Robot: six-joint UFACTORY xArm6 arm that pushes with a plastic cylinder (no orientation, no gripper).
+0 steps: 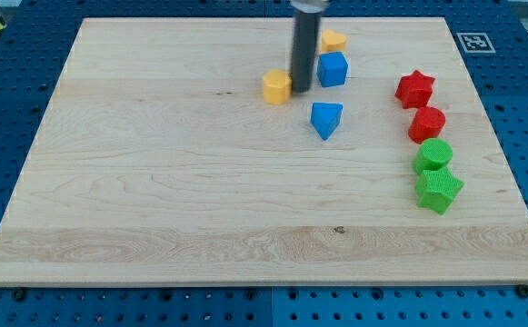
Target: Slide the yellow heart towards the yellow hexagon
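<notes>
A yellow block (277, 87) that looks like the hexagon lies in the upper middle of the wooden board (154, 182). A second yellow block (334, 40), seemingly the heart, lies up and to the right of it, partly behind my rod. My tip (301, 90) is moving just by the right side of the first yellow block, between it and a blue cube (333, 69). The second yellow block sits just above the blue cube, to the right of the rod.
A blue triangular block (326, 119) lies below the cube. Along the view's right stand a red star (415, 88), a red rounded block (426, 123), a green cylinder (433, 154) and a green star (439, 190). A printed marker (474, 41) sits off the board's top right corner.
</notes>
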